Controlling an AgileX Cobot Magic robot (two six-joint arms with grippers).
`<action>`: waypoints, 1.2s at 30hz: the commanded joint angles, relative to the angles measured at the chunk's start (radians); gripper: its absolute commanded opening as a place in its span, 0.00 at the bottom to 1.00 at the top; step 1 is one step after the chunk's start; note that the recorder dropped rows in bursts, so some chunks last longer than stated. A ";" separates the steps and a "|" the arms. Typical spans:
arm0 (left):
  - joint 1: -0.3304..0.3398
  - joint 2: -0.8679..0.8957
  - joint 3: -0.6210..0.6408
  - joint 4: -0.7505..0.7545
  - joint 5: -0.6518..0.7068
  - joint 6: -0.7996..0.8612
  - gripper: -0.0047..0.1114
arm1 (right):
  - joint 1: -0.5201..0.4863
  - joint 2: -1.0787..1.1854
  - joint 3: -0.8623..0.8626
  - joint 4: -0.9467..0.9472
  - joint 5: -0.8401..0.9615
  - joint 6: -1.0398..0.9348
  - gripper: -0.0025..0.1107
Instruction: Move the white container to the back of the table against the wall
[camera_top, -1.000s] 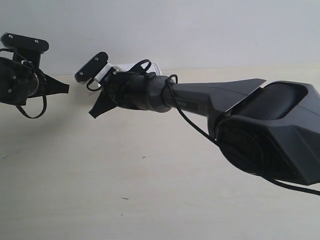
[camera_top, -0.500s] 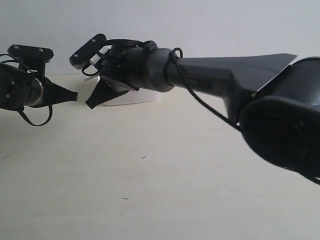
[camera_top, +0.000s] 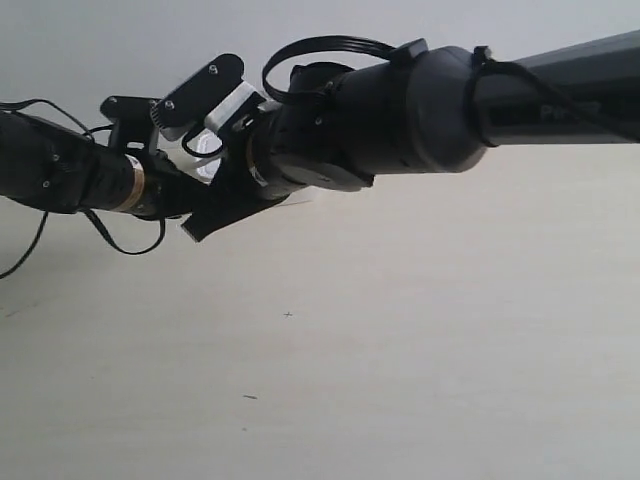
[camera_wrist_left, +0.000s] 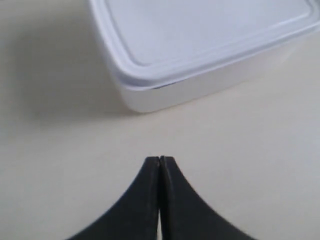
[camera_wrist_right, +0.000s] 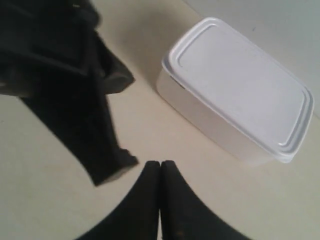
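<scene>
**A:** Across the exterior view, what shows?

**B:** The arm at the exterior view's left (camera_top: 60, 180) and the arm at the exterior view's right (camera_top: 420, 110) overlap above the worktop (camera_top: 400, 350), in front of the wall (camera_top: 400, 20).

**A:** Left wrist view?

**B:** The left pincer (camera_wrist_left: 160, 160) is empty with its jaws pressed together. The white container (camera_wrist_left: 200, 50), lid on, stands just past the tips, not touching them.

**A:** Right wrist view?

**B:** The right pincer (camera_wrist_right: 160, 163) is likewise closed on nothing. The container's far side lies along the wall, though I can't tell whether it touches. The left arm (camera_wrist_right: 75, 75) hangs nearby.

Left arm (camera_wrist_right: 65, 75) near white container (camera_wrist_right: 240, 95)
</scene>
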 joint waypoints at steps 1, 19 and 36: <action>-0.047 0.041 -0.038 0.001 -0.010 0.004 0.04 | 0.008 -0.059 0.086 -0.011 -0.033 0.020 0.02; -0.051 0.203 -0.229 0.001 0.000 0.043 0.04 | 0.008 -0.139 0.258 -0.010 -0.104 0.030 0.02; -0.047 0.288 -0.343 0.001 0.022 0.059 0.04 | 0.008 -0.145 0.268 0.010 -0.111 0.032 0.02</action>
